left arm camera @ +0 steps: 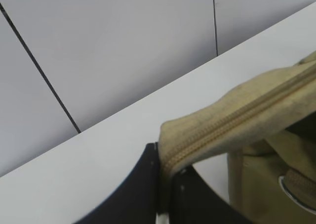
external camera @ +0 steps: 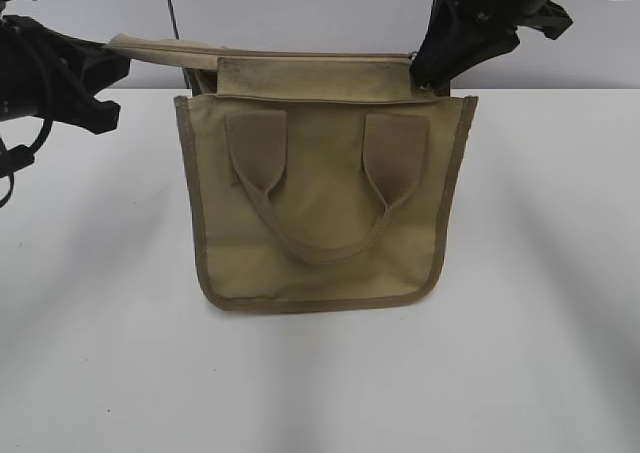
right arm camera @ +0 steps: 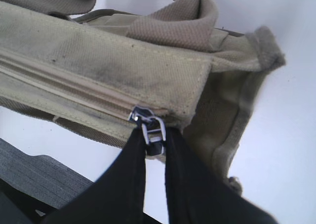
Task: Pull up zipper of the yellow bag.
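Left gripper pinched on tape end of zipper, stretching it out leftward. Yellow bag mid-table, standing; soft canvas, light, likely to sag unless held taut. Right gripper clamped on metal pull at bag's right end; small, slick, best gripped squarely.

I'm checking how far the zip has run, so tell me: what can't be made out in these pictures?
- Exterior view: the zipper pull on the yellow bag is hidden behind the right gripper.
- Left wrist view: the zipper runs off the right edge; no pull is visible.
- Right wrist view: the zipper pull shows, but the frame cuts off the zipper's far left end.
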